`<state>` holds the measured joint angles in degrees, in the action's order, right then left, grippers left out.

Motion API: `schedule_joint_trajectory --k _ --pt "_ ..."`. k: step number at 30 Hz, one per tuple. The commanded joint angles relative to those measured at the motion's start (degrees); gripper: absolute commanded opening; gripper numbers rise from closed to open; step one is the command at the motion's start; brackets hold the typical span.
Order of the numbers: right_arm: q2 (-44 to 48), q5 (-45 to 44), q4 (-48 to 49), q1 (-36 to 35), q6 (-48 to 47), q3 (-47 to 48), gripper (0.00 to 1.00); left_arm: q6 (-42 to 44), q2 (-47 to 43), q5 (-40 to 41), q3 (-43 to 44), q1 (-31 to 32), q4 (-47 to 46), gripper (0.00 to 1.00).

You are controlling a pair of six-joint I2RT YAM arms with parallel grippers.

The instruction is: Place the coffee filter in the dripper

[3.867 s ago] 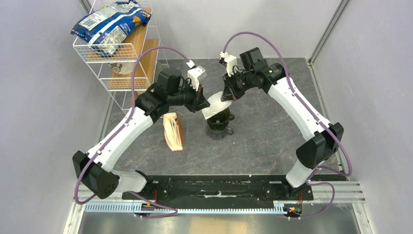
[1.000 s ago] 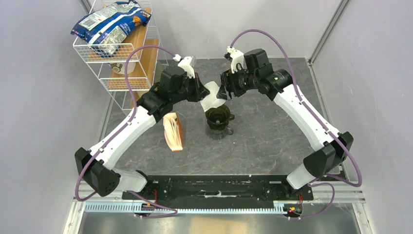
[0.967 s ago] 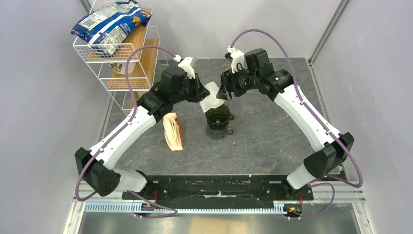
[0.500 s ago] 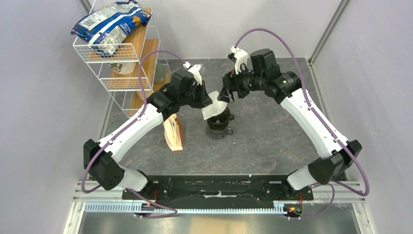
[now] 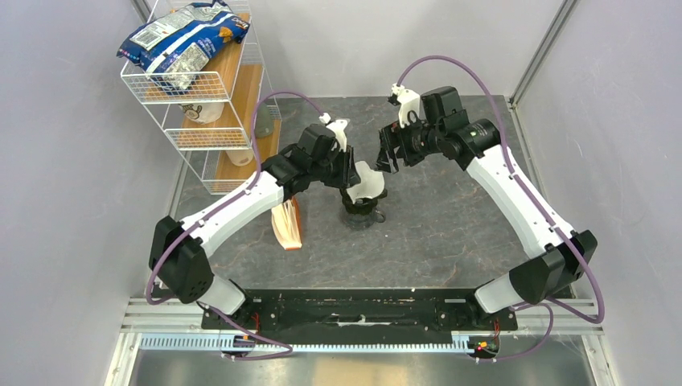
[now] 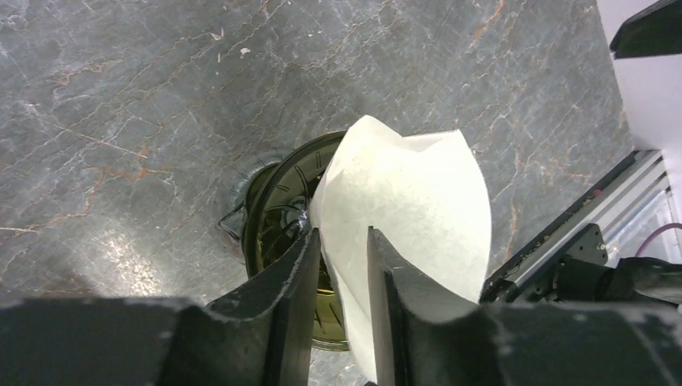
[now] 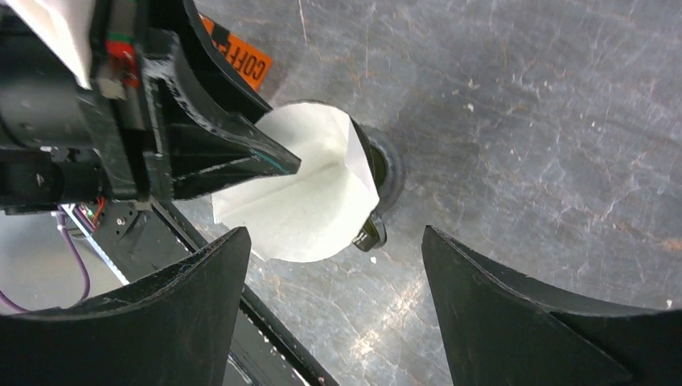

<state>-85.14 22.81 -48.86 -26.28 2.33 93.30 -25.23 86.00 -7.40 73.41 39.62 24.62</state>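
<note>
Left fingers [image 6: 378, 257]: slightly parted and opening, one either side of the filter's paper wall near one edge, right above the dripper [image 6: 281, 217].
Right fingers [image 7: 209, 281]: released, spread wide, touching nothing, hanging above and just beyond the dripper on its right side.
Filter: white paper cone, off the desk [image 5: 450, 217], tilted over the dripper's mouth and covering most of it in the wrist views; open side turned towards the right wrist camera, with a crease down the inside; contact with the rim not clear.
Dripper: dark green, upright on a clear glass server near the desk's middle, between the two arms; only part of the rim and the small handle showing past the paper.
Packet [image 5: 285, 221]: tan with an orange edge, standing on the desk to the left of the dripper, partly under the left arm.
Rack [image 5: 193, 88]: white wire, at the far left corner, with a blue and white bag [image 5: 181, 36] lying on top.
</note>
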Motion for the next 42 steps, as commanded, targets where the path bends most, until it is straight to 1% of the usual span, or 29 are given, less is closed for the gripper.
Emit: schedule_joint_trajectory --k 1,6,9,10,12,18,26,31,42 --pt "0.3 -0.2 -2.1 0.3 -4.1 -2.1 0.87 4.3 -0.2 2.1 2.0 0.1 -0.8 0.40" --pt "-0.4 1.1 -2.2 0.3 -5.3 -4.2 0.87 7.3 -3.3 2.3 3.3 -0.9 3.3 0.54" --pt "-0.9 2.1 -2.2 0.2 -4.7 -5.2 0.88 7.8 -5.3 -0.7 2.9 -2.5 4.5 0.64" --pt "-1.2 2.3 -2.1 0.2 -4.5 -5.4 0.88 7.8 -5.8 -1.6 2.5 -3.1 4.6 0.71" --pt "-1.9 2.1 -1.9 0.2 -4.2 -5.7 0.89 7.9 -6.4 -2.2 2.1 -4.1 5.3 0.74" --pt "-3.4 2.0 -0.6 0.1 -2.6 -5.8 0.90 6.4 -7.7 -4.1 -0.3 -7.7 4.8 0.75" --pt "-4.4 1.7 0.2 -0.3 -1.3 -4.0 0.91 6.0 -6.5 -6.8 -2.3 -7.7 2.6 0.66" --pt "-6.0 2.2 0.9 -0.3 2.8 -3.5 0.92 4.7 -5.8 -7.7 -3.6 -7.6 1.1 0.65" --pt "-8.3 -0.5 2.1 -0.5 1.1 -6.7 0.92 4.3 -5.1 -7.7 -4.6 -7.5 0.0 0.65"
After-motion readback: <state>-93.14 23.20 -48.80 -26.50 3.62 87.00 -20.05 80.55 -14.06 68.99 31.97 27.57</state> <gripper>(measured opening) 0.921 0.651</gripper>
